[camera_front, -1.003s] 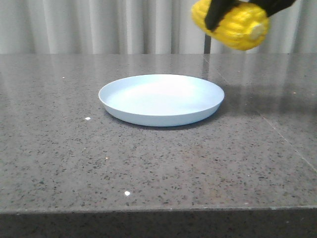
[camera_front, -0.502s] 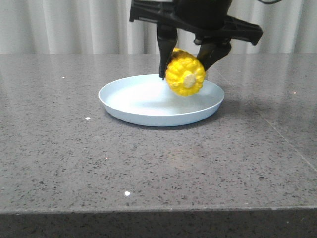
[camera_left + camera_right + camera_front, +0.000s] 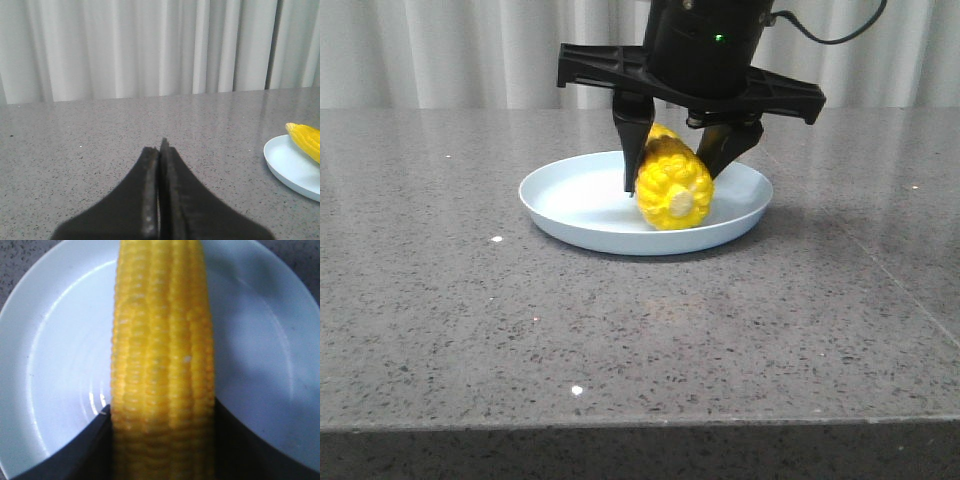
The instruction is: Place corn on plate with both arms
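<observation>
The yellow corn (image 3: pixel 673 190) is in the pale blue plate (image 3: pixel 570 200), its pale stub end toward the camera; it seems to rest on the plate's floor. My right gripper (image 3: pixel 672 160) is over the plate, its black fingers (image 3: pixel 632 140) shut on the corn's two sides. In the right wrist view the corn (image 3: pixel 164 360) runs across the plate (image 3: pixel 55 355) between the fingers (image 3: pixel 85 450). My left gripper (image 3: pixel 160 150) is shut and empty above bare table, with the plate's edge (image 3: pixel 287 165) and the corn's tip (image 3: pixel 305 140) off to one side.
The grey speckled stone table (image 3: pixel 620 330) reaches to its front edge low in the front view. A pale curtain (image 3: pixel 470 50) hangs behind the table. A black cable (image 3: pixel 840 30) runs from the right arm.
My right gripper has carried the corn from high at the right down and to the left into the plate, and the corn now sits lower, at the plate's floor.
</observation>
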Robot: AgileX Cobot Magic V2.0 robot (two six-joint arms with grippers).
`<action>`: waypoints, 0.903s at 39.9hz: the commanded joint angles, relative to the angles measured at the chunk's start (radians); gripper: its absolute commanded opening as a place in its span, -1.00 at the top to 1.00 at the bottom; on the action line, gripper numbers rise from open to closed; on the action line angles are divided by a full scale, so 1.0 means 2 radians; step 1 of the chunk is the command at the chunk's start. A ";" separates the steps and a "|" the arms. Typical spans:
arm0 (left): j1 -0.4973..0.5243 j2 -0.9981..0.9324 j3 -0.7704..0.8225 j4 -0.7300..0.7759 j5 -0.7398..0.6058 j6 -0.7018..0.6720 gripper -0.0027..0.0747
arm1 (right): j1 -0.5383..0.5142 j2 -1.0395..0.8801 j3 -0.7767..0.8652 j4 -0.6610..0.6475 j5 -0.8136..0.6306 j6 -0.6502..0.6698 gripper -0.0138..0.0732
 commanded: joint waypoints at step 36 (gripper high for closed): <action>0.000 -0.009 -0.012 -0.001 -0.038 -0.002 0.98 | -0.138 -0.103 -0.084 0.018 0.106 -0.137 -0.14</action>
